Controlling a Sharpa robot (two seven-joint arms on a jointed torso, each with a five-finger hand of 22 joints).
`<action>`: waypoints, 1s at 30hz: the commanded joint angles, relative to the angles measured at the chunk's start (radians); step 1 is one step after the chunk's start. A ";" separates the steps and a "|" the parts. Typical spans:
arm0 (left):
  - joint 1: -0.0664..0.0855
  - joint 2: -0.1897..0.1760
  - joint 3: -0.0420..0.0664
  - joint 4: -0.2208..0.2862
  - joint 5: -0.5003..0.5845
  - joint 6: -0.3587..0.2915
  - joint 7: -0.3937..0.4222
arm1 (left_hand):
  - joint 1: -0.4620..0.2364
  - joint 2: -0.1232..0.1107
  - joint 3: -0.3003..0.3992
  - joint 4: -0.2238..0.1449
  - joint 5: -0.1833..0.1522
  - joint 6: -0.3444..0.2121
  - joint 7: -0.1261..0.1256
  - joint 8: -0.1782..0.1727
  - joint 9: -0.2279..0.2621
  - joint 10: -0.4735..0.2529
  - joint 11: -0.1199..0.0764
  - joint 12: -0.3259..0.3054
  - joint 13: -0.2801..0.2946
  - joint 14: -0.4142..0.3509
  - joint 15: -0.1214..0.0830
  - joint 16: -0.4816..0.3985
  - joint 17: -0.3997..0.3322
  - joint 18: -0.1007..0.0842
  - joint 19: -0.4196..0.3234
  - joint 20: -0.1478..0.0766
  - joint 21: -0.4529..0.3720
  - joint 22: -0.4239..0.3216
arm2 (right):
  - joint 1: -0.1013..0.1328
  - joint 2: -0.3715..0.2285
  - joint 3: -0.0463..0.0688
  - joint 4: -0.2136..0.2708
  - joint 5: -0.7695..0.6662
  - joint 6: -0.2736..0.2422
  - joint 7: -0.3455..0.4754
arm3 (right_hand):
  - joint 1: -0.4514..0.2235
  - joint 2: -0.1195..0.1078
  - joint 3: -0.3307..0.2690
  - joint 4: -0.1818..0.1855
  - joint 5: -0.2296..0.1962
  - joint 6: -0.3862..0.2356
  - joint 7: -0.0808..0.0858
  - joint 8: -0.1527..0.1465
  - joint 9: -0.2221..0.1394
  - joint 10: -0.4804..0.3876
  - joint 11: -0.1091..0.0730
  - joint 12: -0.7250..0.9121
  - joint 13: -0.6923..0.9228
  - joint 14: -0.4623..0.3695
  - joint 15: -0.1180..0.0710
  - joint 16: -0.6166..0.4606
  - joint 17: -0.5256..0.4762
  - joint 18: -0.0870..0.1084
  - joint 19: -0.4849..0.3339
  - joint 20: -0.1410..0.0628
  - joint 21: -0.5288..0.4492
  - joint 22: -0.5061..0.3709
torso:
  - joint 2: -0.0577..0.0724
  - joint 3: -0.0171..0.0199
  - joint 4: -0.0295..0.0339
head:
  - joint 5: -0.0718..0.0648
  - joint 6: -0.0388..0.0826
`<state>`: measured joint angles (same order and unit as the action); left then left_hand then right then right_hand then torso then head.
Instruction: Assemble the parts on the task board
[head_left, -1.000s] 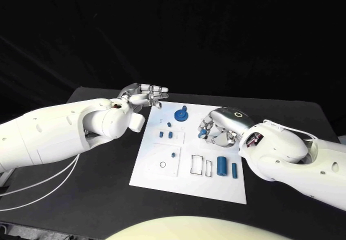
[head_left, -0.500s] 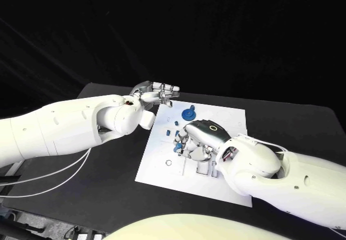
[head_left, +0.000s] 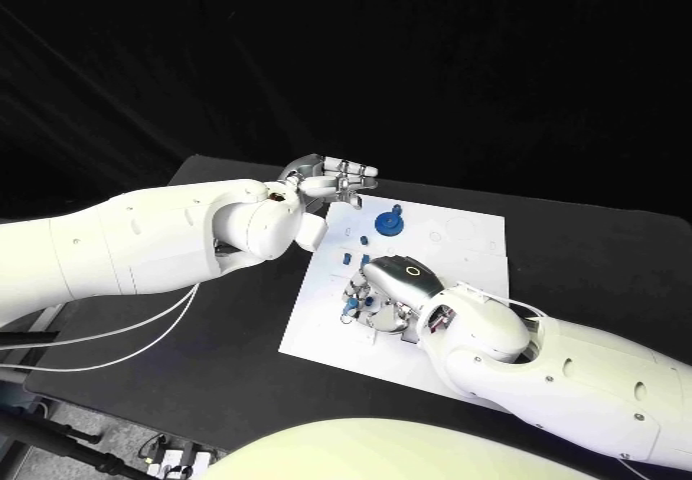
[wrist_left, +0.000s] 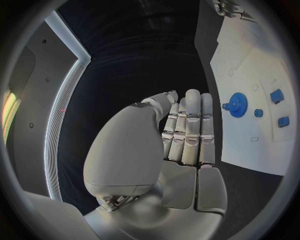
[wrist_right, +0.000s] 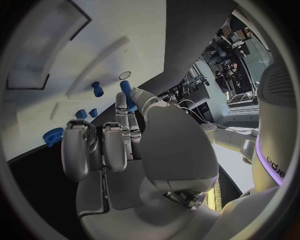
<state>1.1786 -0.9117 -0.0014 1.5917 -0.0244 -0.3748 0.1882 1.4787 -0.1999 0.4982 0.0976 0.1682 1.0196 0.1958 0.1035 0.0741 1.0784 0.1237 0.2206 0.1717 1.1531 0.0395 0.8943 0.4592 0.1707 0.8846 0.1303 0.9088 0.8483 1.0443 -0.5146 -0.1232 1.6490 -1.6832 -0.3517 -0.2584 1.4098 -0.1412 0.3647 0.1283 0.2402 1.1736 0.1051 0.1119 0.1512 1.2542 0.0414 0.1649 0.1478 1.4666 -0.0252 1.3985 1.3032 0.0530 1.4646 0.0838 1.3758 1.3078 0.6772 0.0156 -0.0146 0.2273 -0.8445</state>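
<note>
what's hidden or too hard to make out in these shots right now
- Head view: the right hand covers the middle of the task board, hiding the parts and slots beneath.
- Right wrist view: a blue part sits at the fingertips; a firm pinch cannot be confirmed.
- Left wrist view: the board's near edge is out of view.
- Blue gear: teeth too small.

The left arm reaches in across the table's left side, and its left hand (head_left: 329, 181) hovers just beyond the far-left corner of the task board (head_left: 469, 235), fingers straight, pressed side by side, holding nothing. The right arm stretches over the board's near half; the right hand (head_left: 387, 291) hovers well above the board's middle, fingers curled downward, a small blue part (wrist_right: 127, 93) pinched at its fingertips.
</note>
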 joint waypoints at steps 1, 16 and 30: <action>0.001 0.004 0.001 0.002 0.001 0.020 0.002 | -0.001 0.011 -0.003 -0.005 0.001 -0.008 -0.002 0.005 -0.001 -0.007 -0.002 0.007 0.001 -0.005 0.000 -0.003 -0.001 0.013 -0.002 0.004 -0.006 0.000 | -0.003 0.009 -0.003 -0.018 -0.017 0.010 0.014 | 0.010 0.006 0.008 0.000 0.002 -0.003 0.007 0.000 0.000 0.001 0.004 -0.006 0.000 0.053 -0.004 0.006 0.000 -0.011 0.024 -0.007 -0.003 0.202 | 0.000 0.0000 0.0002 | 0.008 -0.005; 0.001 0.004 0.001 0.001 0.001 0.020 0.001 | -0.001 0.011 -0.003 -0.005 0.001 -0.008 -0.002 0.005 -0.001 -0.007 -0.002 0.007 0.001 -0.005 0.000 -0.003 -0.001 0.013 -0.002 0.004 -0.006 0.000 | -0.012 0.020 -0.007 -0.035 -0.018 0.023 0.019 | 0.010 0.006 0.009 -0.001 0.005 -0.003 0.007 0.000 0.001 0.001 0.004 -0.006 0.000 0.053 -0.004 0.007 0.000 -0.012 0.025 -0.007 -0.001 0.203 | -0.001 -0.0001 -0.0008 | 0.022 -0.015; 0.001 0.003 0.001 -0.001 0.001 0.021 0.000 | -0.001 0.011 -0.003 -0.005 0.001 -0.008 -0.002 0.005 -0.001 -0.007 -0.002 0.007 0.001 -0.005 0.000 -0.003 -0.001 0.013 -0.002 0.004 -0.006 0.000 | -0.019 0.000 -0.007 0.003 -0.023 0.017 0.018 | 0.010 0.006 0.009 -0.002 0.006 -0.002 0.007 0.000 0.001 0.002 0.004 -0.006 0.000 0.053 -0.004 0.007 0.000 -0.012 0.025 -0.007 -0.002 0.203 | 0.000 0.0002 -0.0003 | 0.029 -0.018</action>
<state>1.1786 -0.9098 -0.0015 1.5898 -0.0244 -0.3705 0.1853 1.4787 -0.1999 0.4982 0.0976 0.1682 1.0196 0.1958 0.1035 0.0741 1.0785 0.1236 0.2205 0.1714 1.1530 0.0395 0.8943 0.4594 0.1707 0.8846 0.1303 0.9088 0.8483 1.0262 -0.5143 -0.1306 1.6483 -1.6908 -0.3477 -0.2429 1.4141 -0.1373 0.3672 0.1256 0.2398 1.1662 0.1082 0.1090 0.1509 1.2553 0.0426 0.1651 0.1480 1.4666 -0.0252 1.3985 1.3029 0.0530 1.4646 0.0839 1.3759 1.3074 0.6770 0.0163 -0.0146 0.2555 -0.8625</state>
